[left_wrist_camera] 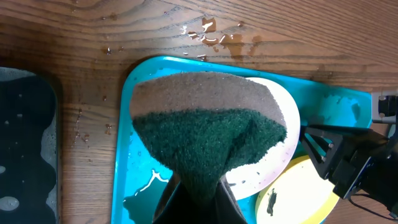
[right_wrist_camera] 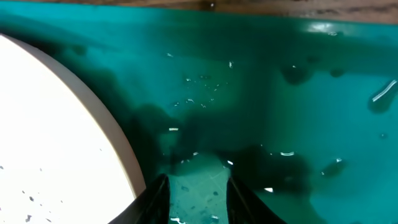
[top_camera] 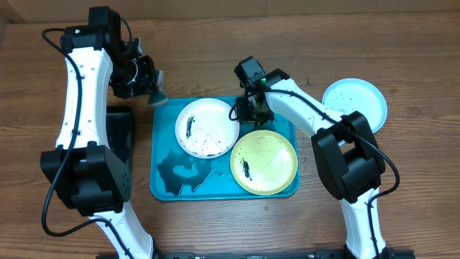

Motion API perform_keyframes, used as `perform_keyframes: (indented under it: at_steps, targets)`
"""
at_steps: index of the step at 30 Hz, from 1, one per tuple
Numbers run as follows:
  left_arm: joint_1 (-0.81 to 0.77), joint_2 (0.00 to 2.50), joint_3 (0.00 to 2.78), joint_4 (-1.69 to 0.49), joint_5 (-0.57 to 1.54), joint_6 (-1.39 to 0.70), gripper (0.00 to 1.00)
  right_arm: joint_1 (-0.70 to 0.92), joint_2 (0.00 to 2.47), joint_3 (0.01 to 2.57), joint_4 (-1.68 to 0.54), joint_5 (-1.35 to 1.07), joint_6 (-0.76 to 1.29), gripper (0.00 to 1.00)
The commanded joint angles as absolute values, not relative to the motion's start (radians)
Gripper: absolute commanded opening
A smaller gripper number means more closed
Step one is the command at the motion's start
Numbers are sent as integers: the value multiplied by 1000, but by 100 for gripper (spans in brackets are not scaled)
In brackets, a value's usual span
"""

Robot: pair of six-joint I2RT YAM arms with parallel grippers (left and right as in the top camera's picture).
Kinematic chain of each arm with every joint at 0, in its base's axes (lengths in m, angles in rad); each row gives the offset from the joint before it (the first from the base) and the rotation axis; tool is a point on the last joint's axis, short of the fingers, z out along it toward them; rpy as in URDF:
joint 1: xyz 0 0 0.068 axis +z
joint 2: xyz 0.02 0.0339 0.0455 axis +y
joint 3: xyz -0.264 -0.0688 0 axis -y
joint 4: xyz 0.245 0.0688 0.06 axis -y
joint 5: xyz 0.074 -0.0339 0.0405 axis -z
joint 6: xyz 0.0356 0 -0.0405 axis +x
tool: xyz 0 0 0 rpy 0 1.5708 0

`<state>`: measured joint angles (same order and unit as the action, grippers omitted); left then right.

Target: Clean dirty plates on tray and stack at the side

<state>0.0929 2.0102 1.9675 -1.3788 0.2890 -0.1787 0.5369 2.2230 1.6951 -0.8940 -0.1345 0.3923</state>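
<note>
Progress: blue plate (top_camera: 354,101) aside, white plate (top_camera: 208,127) and yellow-green plate (top_camera: 264,162) dirty on tray (top_camera: 215,185); my left end effector (left_wrist_camera: 194,202) clamps sponge (left_wrist_camera: 208,124), right end effector (right_wrist_camera: 198,186) parted.

A tray (top_camera: 164,183) is sitting in the middle of the desk (top_camera: 215,43). Two plates are lying in it. A first plate (top_camera: 207,128) is filling its far left part, and a second plate (top_camera: 264,162) is lying in its near right part, their rims meeting. A third plate (top_camera: 354,103) is resting on the desk, off to the right of the tray and apart from it. A smaller tray (top_camera: 121,140) is lying on the desk just left of the tray, partly under the left arm (top_camera: 79,93). The left tool (left_wrist_camera: 198,202) is holding a sponge (left_wrist_camera: 208,124) over the tray's far left corner. The right tool (top_camera: 251,111) is reaching down into the tray at its far edge, just right of the first plate and behind the second plate.
</note>
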Motion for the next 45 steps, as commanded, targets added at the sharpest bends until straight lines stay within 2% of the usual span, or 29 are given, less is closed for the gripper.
perform_keyframes:
  at_steps: [1, 7, 13, 22, 26, 37, 41, 43, 45]
  targets:
    - [95, 2003, 1964, -1377, 304, -157, 4, 521, 2220, 1784, -928, -143, 397, 32]
    - [95, 2003, 1964, -1375, 304, -157, 4, 510, 2201, 1930, -1049, -160, 393, 33]
    - [95, 2003, 1964, -1375, 304, -157, 4, 530, 2220, 1903, -1101, -238, 399, 33]
    - [95, 2003, 1964, -1375, 304, -157, 4, 590, 2235, 1786, -1019, -233, 494, 33]
    - [95, 2003, 1964, -1377, 304, -157, 4, 599, 2235, 1779, -1027, -150, 545, 33]
    - [95, 2003, 1964, -1379, 304, -157, 4, 601, 2235, 1723, -979, -130, 554, 33]
    - [95, 2003, 1964, -1379, 305, -157, 4, 601, 2235, 1714, -969, -136, 554, 29]
    - [95, 2003, 1964, -1378, 305, -157, 5, 601, 2235, 1714, -963, -136, 555, 24]
    - [95, 2003, 1964, -1379, 305, -157, 4, 601, 2235, 1714, -960, -135, 554, 7]
